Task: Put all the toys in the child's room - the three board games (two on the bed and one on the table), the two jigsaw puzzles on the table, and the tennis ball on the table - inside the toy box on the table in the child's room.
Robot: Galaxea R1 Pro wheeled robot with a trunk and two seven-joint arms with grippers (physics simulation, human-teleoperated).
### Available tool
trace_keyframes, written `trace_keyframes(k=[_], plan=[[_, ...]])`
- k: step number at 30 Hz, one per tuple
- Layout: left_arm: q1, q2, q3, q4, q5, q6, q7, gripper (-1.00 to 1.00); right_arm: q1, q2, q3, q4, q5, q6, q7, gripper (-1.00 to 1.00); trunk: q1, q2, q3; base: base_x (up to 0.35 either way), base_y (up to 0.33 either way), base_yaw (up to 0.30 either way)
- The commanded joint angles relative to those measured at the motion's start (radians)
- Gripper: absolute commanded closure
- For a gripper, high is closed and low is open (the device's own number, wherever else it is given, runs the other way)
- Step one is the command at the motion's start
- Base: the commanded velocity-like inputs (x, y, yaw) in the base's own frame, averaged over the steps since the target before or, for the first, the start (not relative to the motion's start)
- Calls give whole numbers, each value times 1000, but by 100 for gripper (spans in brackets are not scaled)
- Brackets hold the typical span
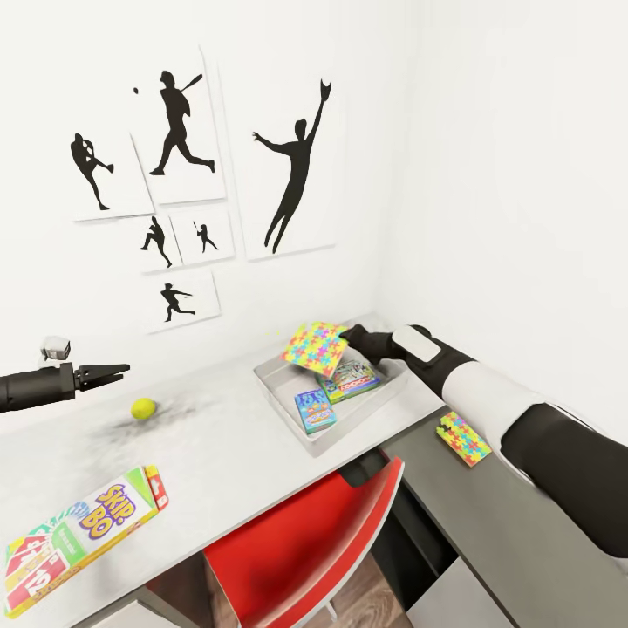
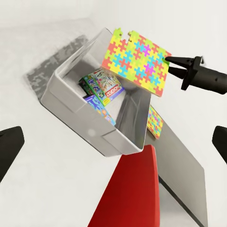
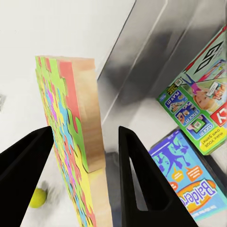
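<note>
- Grey toy box sits on the white table below the wall's baseball silhouettes, holding a pale green board game and a small blue board game.
- Above the toy box's far side, the right claw is clamped on the edge of a tilted jigsaw puzzle, clear of the games beneath.
- A second jigsaw puzzle lies on the lower dark side unit, just beyond the toy box's right wall.
- Left of the toy box rests the tennis ball; the left claw hovers above it, fingers apart.
- The SKIP-BO box lies well left of the toy box, near the table's front edge, beside a red chair.
</note>
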Motion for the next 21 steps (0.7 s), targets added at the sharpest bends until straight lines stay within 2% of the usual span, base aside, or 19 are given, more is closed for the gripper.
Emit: trace_keyframes(k=[1, 11, 21], plan=[[-1, 0, 1, -1, -10, 10, -9, -100, -1, -1, 2, -2, -7, 0, -7, 100, 1, -2, -2, 0, 0, 0], [-1, 0, 1, -1, -10, 10, -9, -100, -3, -1, 0, -2, -18, -18, -2, 100, 1, -2, -2, 0, 0, 0], [-1, 0, 1, -1, -10, 10, -9, -100, -3, -2, -2, -1, -28, 18, -3, 100, 1, -2, -2, 0, 0, 0]])
